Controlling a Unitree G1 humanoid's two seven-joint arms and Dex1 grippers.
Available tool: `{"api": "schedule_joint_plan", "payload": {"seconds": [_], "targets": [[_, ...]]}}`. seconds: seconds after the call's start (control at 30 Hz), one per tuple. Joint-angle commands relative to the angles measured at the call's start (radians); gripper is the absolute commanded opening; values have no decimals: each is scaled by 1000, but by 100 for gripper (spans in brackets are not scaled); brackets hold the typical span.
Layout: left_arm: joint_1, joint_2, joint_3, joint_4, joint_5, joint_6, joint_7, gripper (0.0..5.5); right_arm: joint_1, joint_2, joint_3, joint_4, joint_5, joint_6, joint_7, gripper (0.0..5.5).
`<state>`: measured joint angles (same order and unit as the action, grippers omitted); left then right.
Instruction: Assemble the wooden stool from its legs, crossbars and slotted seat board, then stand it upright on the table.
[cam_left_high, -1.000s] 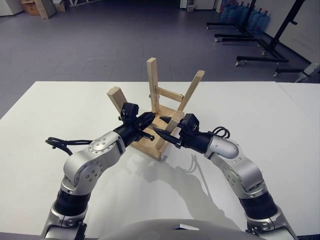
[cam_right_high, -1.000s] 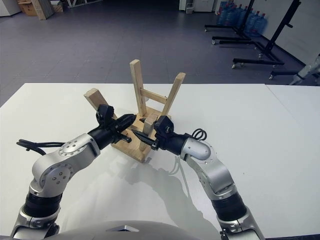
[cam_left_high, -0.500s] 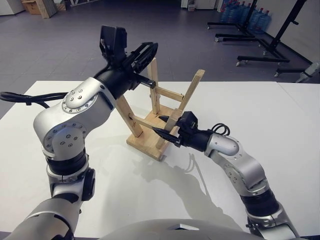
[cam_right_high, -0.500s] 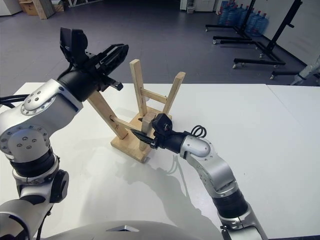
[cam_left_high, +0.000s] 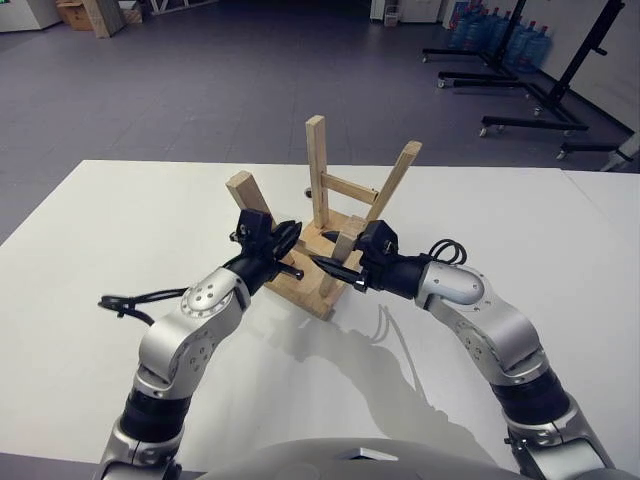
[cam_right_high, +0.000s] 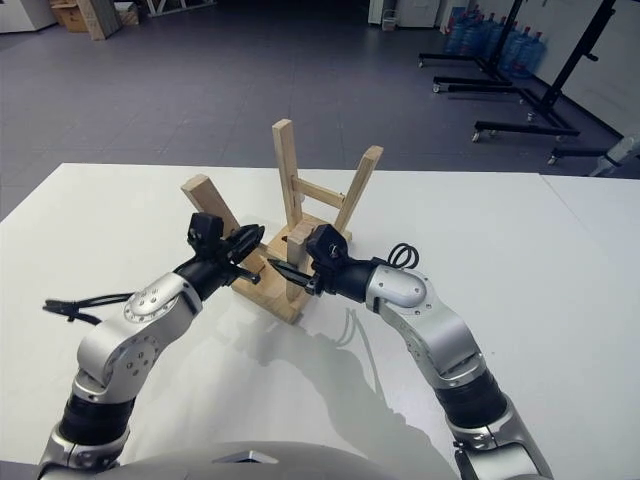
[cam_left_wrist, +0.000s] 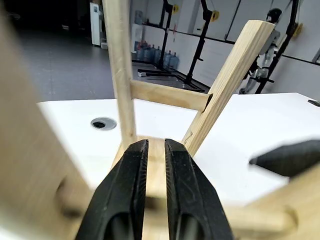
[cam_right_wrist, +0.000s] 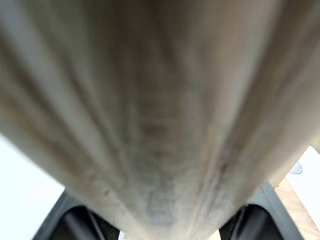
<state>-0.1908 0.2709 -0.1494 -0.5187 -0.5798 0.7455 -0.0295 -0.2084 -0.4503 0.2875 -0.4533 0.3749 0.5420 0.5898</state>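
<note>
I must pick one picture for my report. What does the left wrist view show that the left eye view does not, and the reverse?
The left wrist view adds a close look at the left gripper: its fingers nearly together, wood behind the gap. The left eye view adds the whole stool upside down, its seat board on the table, and the right gripper at a front leg. Both share the two raised legs joined by a crossbar, and the table's white top.
</note>
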Motion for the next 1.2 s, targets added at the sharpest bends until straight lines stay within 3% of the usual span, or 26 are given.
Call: {"api": "schedule_joint_plan", "payload": {"seconds": [0.03,0.17,0.27,0.5,0.67,0.83,1.07,1.1,1.2], "targets": [[-329,-13,153,-96,-122,133,61,59,76,-67,51,69,-49,106,10,205],[-722,3,320,-71,-310,229,145,59,123,-70,43,137,-43,78,26,205],[-809,45,380,-27,-345,271,185,59,148,-82,48,215,-34,45,67,205],[-541,167,361,14,-186,252,137,59,139,-132,125,321,-71,-8,170,205],[-411,167,324,11,-98,208,104,59,66,-190,170,339,-108,-25,237,205],[-351,151,332,12,-50,179,89,59,10,-239,186,386,-122,-59,292,205],[-347,150,328,19,-10,164,55,59,2,-214,163,462,-101,-110,288,205],[-348,151,328,22,-7,163,51,55,8,-204,152,468,-88,-119,284,246],[-347,146,329,24,1,163,39,55,18,-173,113,475,-73,-126,273,292]]}}
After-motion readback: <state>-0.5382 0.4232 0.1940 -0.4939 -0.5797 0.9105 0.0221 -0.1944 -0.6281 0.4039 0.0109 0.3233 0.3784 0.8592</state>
